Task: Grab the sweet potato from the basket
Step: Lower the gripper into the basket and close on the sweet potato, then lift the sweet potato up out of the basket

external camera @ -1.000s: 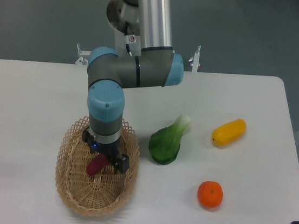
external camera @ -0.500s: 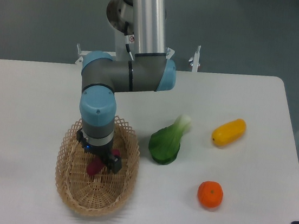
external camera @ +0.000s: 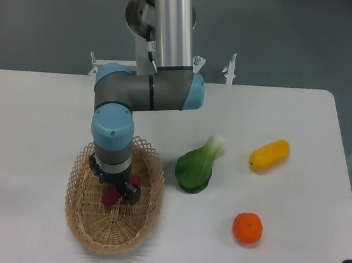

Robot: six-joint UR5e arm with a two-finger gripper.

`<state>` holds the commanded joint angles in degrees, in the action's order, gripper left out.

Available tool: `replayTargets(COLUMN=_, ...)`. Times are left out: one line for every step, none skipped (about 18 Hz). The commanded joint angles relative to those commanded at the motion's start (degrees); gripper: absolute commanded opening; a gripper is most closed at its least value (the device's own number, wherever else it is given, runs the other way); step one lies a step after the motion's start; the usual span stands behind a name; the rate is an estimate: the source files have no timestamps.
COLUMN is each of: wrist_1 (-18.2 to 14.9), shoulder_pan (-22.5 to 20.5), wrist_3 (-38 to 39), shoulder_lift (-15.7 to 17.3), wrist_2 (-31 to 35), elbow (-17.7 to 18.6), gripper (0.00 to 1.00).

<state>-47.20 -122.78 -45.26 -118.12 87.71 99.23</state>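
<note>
Sitting nearest camera, tan wicker basket [external camera: 90, 231] on white table [external camera: 295, 204], left of centre. Orange fruit [external camera: 247, 229] near front right, apart from rest. Sweet potato [external camera: 111, 195] inside basket, mostly hidden under gripper [external camera: 117, 190]; magenta bits visible either side of fingers. Gripper down in basket around tuber; open, not clamped. Bok choy [external camera: 197, 165] just right of basket. Yellow oblong vegetable [external camera: 269, 155] further right. Arm [external camera: 149, 90] rises behind.
</note>
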Motion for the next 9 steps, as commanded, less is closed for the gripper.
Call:
replayTargets(wrist_1=0.0, shoulder_pan=0.0, wrist_3=-0.1, shoulder_lift=0.0, wrist_2=0.1, elbow=0.0, gripper=0.50)
replayTargets(wrist_1=0.0, shoulder_pan=0.0, wrist_3=-0.2, shoulder_lift=-0.1, wrist_2=0.1, elbow=0.0, gripper=0.50)
replayTargets(wrist_1=0.0, shoulder_pan=0.1, wrist_3=-0.1, shoulder_lift=-0.1, wrist_2=0.1, elbow=0.0, gripper=0.50)
replayTargets(wrist_1=0.0, shoulder_pan=0.1, wrist_3=-0.1, shoulder_lift=-0.1, wrist_2=0.1, elbow=-0.1, gripper=0.50)
replayTargets(wrist_1=0.0, shoulder_pan=0.1, wrist_3=-0.2, shoulder_lift=-0.1, wrist_2=0.2, elbow=-0.1, gripper=0.49)
replayTargets(wrist_1=0.0, shoulder_pan=0.1, wrist_3=-0.2, shoulder_lift=-0.1, wrist_2=0.2, elbow=0.0, gripper=0.48)
replayTargets(wrist_1=0.0, shoulder_pan=0.1, wrist_3=-0.2, shoulder_lift=0.0, wrist_2=0.2, elbow=-0.1, gripper=0.46)
replayTargets(wrist_1=0.1, shoulder_pan=0.1, wrist_3=-0.2, shoulder_lift=0.0, wrist_2=0.2, elbow=-0.2, gripper=0.41)
replayTargets(wrist_1=0.0, shoulder_pan=0.1, wrist_3=-0.3, shoulder_lift=0.1, wrist_2=0.2, elbow=-0.2, gripper=0.35)
